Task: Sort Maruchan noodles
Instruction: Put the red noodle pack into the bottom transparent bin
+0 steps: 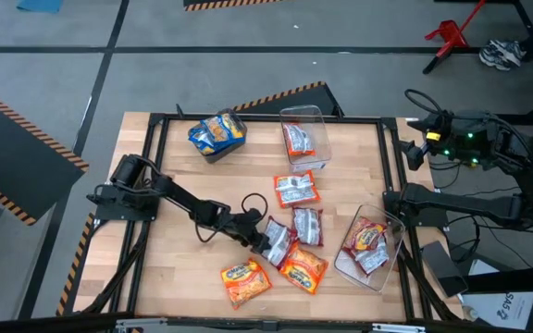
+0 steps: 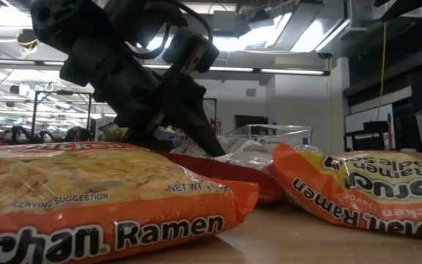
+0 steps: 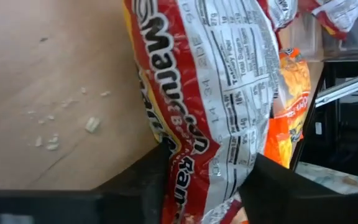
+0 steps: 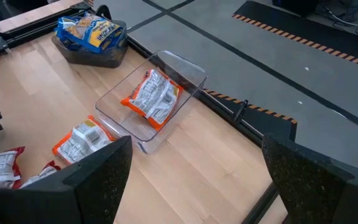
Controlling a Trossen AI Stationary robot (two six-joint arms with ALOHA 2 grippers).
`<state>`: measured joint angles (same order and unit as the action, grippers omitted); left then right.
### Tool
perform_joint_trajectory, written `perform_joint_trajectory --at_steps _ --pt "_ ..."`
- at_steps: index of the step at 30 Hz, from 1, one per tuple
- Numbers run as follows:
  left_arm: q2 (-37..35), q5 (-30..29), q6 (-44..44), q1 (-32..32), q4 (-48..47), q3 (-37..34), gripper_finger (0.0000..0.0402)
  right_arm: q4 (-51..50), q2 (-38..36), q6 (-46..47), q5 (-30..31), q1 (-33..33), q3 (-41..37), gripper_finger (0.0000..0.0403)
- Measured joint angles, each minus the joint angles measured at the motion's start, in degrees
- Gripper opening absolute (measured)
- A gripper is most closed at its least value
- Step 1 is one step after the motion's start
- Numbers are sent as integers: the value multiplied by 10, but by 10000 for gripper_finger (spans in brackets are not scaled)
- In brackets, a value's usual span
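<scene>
From above, the left gripper (image 1: 259,233) reaches low across the wooden table (image 1: 183,185) to a red packet (image 1: 277,240) in the middle of the loose pile, though its fingertips are lost against the wrapper there. Two orange packets (image 1: 246,280) lie nearest the front edge, another orange one (image 1: 296,191) and a red-and-silver one (image 1: 307,225) just beyond. A clear bin (image 1: 305,116) at the far edge holds one orange packet, a second clear bin (image 1: 391,245) at the right edge holds red ones, and a dark bin (image 1: 213,151) at the far left holds blue-and-yellow packets (image 1: 217,131). The right arm waits beside the table's right edge, its gripper open and raised.

At table level, an orange packet (image 2: 86,198) fills the foreground (its lettering cut off at the bottom edge), and the left gripper (image 2: 196,136) comes down behind it onto the red packet (image 2: 226,172), most of which is hidden.

The left wrist camera settles it: the two dark fingers (image 3: 142,180) are closing on either side of the red packet (image 3: 216,93), whose ends run out of the picture.

The right wrist camera looks past its own fingers (image 4: 98,174), spread wide apart with nothing between them, toward the clear bin (image 4: 185,71) and its single orange packet (image 4: 153,96); the dark bin (image 4: 95,55) sits farther off.
</scene>
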<state>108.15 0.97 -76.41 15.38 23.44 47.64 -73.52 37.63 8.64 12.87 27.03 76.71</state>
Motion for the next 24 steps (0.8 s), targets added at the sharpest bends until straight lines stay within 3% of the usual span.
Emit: perform_joint_trajectory --at_steps 6,13,24 --pt "-1 -4 -2 0 0 18 82 0 0 0 1 0 0 347" --pt "-1 14 -13 -1 0 50 21 0 0 0 1 0 0 347" --pt "-2 48 -30 -14 -9 123 9 0 0 0 0 0 0 347"
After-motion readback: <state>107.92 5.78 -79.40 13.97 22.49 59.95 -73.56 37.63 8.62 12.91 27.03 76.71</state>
